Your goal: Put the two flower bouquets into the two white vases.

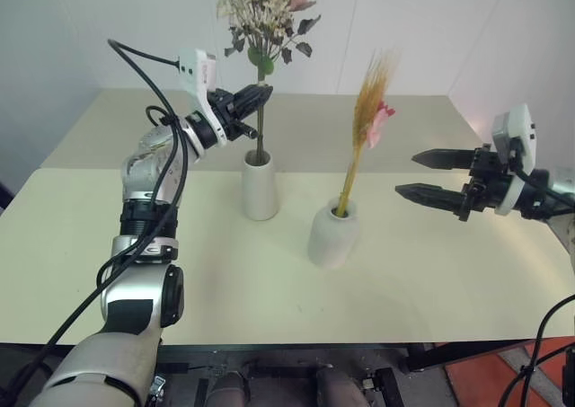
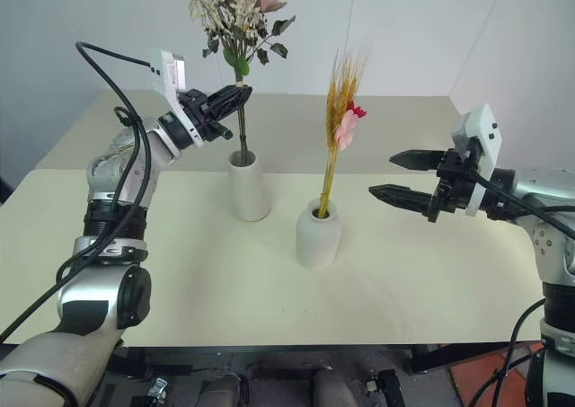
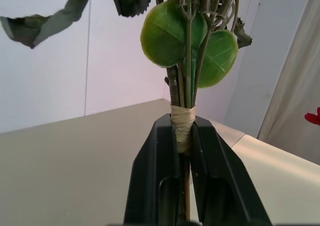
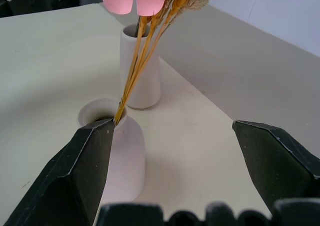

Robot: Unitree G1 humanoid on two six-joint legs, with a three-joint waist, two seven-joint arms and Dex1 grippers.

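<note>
The golden plume (image 2: pixel 337 110) is already seated in the shorter vase (image 2: pixel 318 236) near the wide-spread right hand (image 2: pixel 393 175), while the bushy bunch (image 1: pixel 260 12), lowered into the taller vase (image 1: pixel 260 185), is clamped by the left hand (image 1: pixel 260 97) and remains to be released.

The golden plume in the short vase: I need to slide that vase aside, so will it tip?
Probably somewhat tippy: the golden plume leans well out of the short vase, putting weight off-centre. Its thin stems look light, though, so a low push likely works.

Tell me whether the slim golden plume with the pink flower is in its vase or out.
In. The golden plume's yellow stems run down into the mouth of the shorter round white vase, leaning right.
</note>
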